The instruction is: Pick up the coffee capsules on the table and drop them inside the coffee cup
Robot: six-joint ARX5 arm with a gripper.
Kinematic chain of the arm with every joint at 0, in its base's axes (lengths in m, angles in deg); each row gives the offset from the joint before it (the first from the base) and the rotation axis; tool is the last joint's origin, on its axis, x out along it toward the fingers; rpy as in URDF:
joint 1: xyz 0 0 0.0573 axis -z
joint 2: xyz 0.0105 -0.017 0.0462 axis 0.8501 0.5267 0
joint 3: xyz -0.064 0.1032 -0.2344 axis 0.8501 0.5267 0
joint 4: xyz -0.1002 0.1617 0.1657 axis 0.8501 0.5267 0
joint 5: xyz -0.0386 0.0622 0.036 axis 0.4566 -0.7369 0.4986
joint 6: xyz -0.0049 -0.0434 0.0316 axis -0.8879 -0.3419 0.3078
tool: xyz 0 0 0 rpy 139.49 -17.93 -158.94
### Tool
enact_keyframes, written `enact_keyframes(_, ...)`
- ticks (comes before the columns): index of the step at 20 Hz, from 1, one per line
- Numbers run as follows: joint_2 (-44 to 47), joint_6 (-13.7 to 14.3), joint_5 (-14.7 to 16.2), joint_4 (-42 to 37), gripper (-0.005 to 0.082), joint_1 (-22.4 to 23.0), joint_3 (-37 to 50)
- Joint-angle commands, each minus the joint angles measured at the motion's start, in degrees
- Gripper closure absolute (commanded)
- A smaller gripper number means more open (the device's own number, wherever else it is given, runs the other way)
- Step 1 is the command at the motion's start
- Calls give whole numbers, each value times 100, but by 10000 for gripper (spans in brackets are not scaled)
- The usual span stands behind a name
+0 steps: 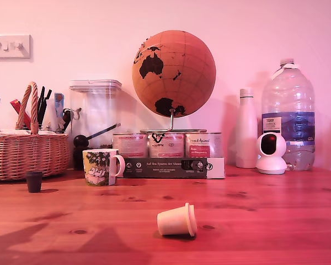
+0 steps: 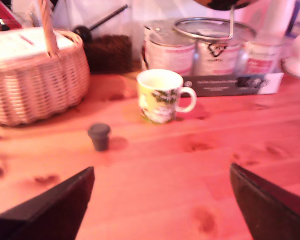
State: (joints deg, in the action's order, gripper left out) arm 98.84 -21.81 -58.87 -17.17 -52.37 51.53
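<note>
A cream-white coffee capsule (image 1: 177,220) lies on its side on the wooden table (image 1: 265,221), near the front middle of the exterior view. A blackish capsule (image 1: 34,181) (image 2: 99,136) stands alone in front of the basket. To its right in both views stands the coffee cup (image 1: 101,167) (image 2: 160,95), upright, with a white handle and a green-and-yellow print. Its inside looks empty in the wrist view. My gripper (image 2: 162,172) shows clearly only in the wrist view. Its two dark fingers (image 2: 55,210) are spread wide with nothing between them, short of the blackish capsule and the cup.
A wicker basket (image 1: 27,154) (image 2: 37,85) sits at the exterior view's left. Behind the cup are a black scoop (image 1: 81,142), a clear canister (image 1: 95,113), three tins (image 1: 165,144), a dark box (image 1: 174,167) and a globe (image 1: 174,72). A white bottle (image 1: 246,130), a small camera (image 1: 271,153) and a water bottle (image 1: 288,116) stand at the right.
</note>
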Motion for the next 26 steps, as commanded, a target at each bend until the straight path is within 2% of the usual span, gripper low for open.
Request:
enact_keyframes(1,208,98,-28,-280,-21,-11,61)
enact_keyframes(7,1198,144,-37,-1119,-21,-13,63)
enact_keyframes(10,1539,144,-195,-1488,-21,-133,63)
enact_keyframes(14,2006,144,-11,-1926,-18,-461,63)
enact_keyframes(20,2992,142,264,-2828,-16,-688,63)
enact_keyframes(26,4131,138,275,-3864,-15,-761,63)
